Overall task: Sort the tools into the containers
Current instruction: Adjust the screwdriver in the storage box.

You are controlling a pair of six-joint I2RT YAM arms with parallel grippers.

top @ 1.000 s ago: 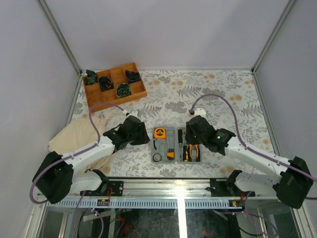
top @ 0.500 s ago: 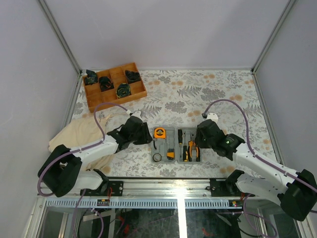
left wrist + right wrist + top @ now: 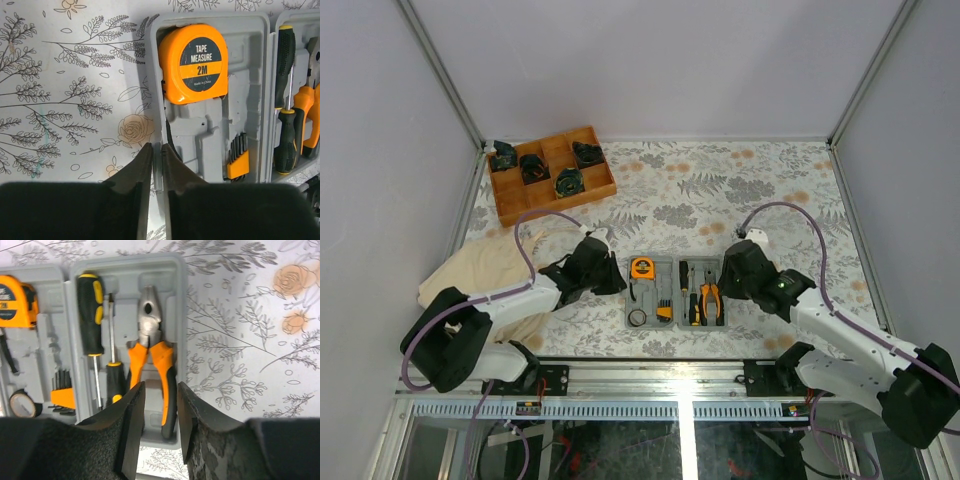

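Left gripper (image 3: 156, 146) nearly closed, pinching grey case (image 3: 245, 75) by its left wall. Right gripper (image 3: 160, 387) spread, nothing between fingers (image 3: 129, 412), above the case's right edge.

The case (image 3: 660, 262) lies at the middle of the table's (image 3: 740, 190) near edge. Its left half holds the tape measure (image 3: 641, 268) at the far end and the ring (image 3: 638, 317) at the near end; its right half holds the screwdrivers (image 3: 684, 280), with the pliers (image 3: 710, 302) to their right. The wooden tray (image 3: 560, 203) sits in the far left corner, and the cloth (image 3: 480, 270) lies at the left edge.
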